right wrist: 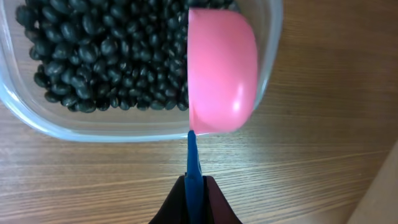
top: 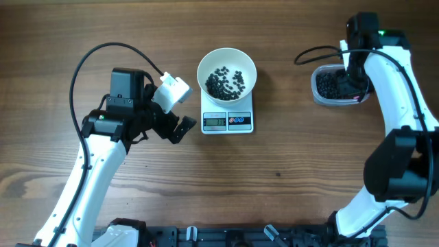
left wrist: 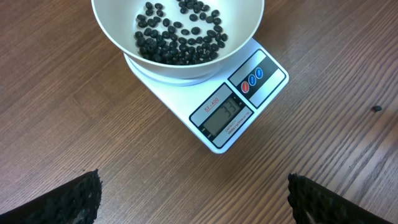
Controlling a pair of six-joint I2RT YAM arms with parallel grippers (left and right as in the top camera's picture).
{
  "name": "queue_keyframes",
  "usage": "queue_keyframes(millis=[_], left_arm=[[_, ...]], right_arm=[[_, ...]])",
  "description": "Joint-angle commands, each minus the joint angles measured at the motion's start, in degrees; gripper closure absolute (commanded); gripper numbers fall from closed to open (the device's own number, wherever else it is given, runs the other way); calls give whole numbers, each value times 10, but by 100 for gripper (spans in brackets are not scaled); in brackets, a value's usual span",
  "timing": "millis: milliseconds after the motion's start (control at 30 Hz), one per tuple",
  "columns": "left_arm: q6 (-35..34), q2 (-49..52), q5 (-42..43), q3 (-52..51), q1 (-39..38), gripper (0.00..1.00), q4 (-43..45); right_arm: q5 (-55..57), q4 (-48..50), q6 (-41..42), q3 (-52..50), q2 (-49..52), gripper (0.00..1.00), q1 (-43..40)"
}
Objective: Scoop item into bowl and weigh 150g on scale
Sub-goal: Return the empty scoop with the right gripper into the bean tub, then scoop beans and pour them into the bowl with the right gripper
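Observation:
The white bowl (top: 227,63) stands on the scale (top: 228,121) and holds a thin layer of black beans (top: 226,82). In the left wrist view the bowl (left wrist: 186,70), its beans (left wrist: 180,34) and the scale's lit display (left wrist: 225,115) lie ahead of my left gripper (left wrist: 194,199), which is open over bare wood. From overhead my left gripper (top: 177,110) sits just left of the scale. My right gripper (right wrist: 194,186) is shut on the blue handle (right wrist: 193,158) of a pink scoop (right wrist: 222,68). The scoop is turned on edge inside the clear container (right wrist: 62,127) of beans (right wrist: 99,56).
The clear container (top: 334,88) stands at the back right, partly under my right arm (top: 384,75). A stray bean (top: 278,173) lies on the wood in front of the scale. A black cable (top: 92,58) loops behind my left arm.

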Motion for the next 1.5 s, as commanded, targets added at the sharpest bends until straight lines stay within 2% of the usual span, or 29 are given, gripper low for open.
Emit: queue_keyframes(millis=[0,200,500,1067,1267,1467], left_arm=[[-6,-2,-1,-3,3,0,2],[-6,-2,-1,-4,3,0,2],[-6,-2,-1,-4,3,0,2],[-6,-2,-1,-4,3,0,2],[-6,-2,-1,-4,3,0,2],[-6,-2,-1,-4,3,0,2]], right_arm=[[-40,-15,-15,7,21,96,-3],[-161,-37,-43,7,21,96,-3],[-272,-51,-50,7,21,96,-11],[-427,-47,-66,7,54,96,-159],[-539,-48,-117,7,69,96,-200],[-588,-55,-141,7,69,96,-228]])
